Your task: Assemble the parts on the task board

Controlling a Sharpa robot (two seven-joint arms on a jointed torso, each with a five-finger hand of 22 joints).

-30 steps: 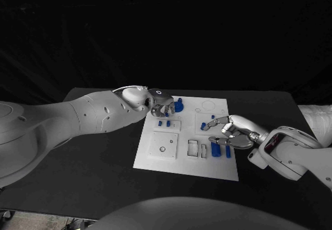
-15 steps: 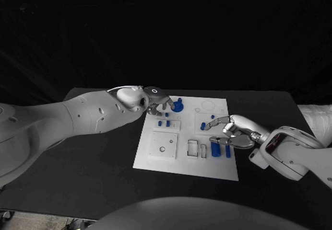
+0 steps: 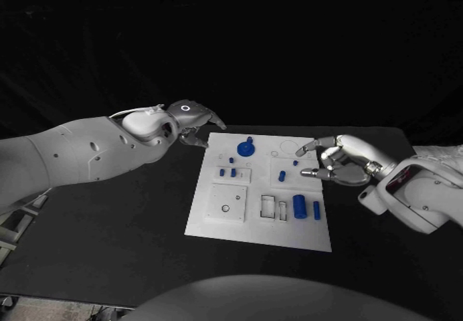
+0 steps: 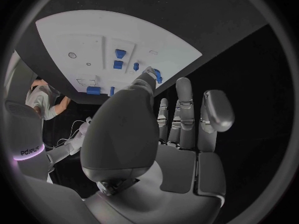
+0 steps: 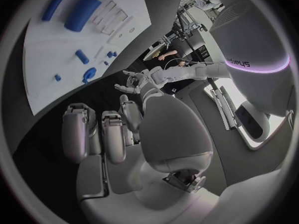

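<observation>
We see the task board [image 3: 260, 207], a flat white rectangular plate, lying in the middle of the black tabletop [image 3: 126, 227], with shallow recessed panels and outlined slots cut into its face. On it we count eight blue parts in the head view. A rounded blue piece with a knob [image 3: 247, 148] sits near the far edge. Two small blue pegs [image 3: 227, 172] stand side by side in a recessed panel on the left half of the board, and a short slanted blue piece [image 3: 282, 176] lies in the panel to their right. Nearer the front, a thick blue cylinder [image 3: 300, 204] lies beside a thin blue rod [image 3: 318, 210], both lengthwise and close together but apart. Left of them are two narrow rectangular slots [image 3: 275, 208], and further left a square panel [image 3: 229, 201] with a small round hole.

The left hand [image 3: 196, 120] hovers off the board's far left corner; its fingers [image 4: 187, 109] are straightened and apart, grasping nothing. The right hand [image 3: 333, 160] hangs over the board's right edge, its fingers [image 5: 93, 129] loosely spread and released, holding nothing.
</observation>
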